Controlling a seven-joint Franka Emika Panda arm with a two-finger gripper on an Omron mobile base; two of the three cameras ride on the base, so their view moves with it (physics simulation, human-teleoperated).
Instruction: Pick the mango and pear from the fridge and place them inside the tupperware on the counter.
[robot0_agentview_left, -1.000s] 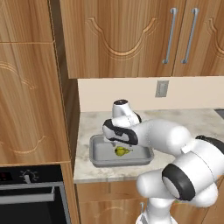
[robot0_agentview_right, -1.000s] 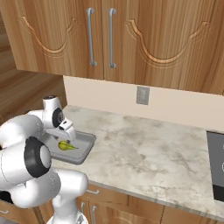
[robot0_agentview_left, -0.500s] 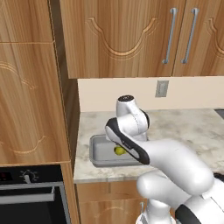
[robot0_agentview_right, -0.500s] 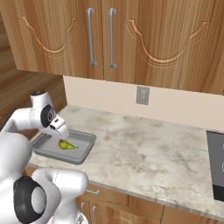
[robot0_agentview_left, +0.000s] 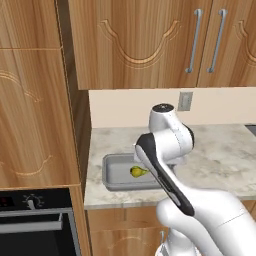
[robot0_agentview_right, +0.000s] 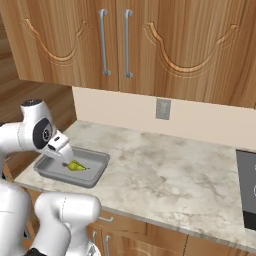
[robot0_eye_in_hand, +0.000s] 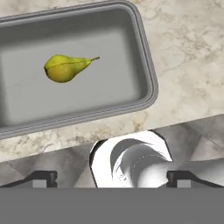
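Arm has swung back from the tupperware; pear lies inside at ten o'clock in hand view; gripper spread wide, empty

A yellow-green pear lies on its side in the tupperware, a shallow grey tray with rounded corners and a raised rim. The fruit's fat end points left and its thin stem points right, and it rests on the flat floor toward the left-centre, apart from every wall. The tray sits on the counter, a pale marbled stone that shows to the right of the rim and in a strip below it. Two dark finger tips rise low in the picture, set wide apart, nothing between them.
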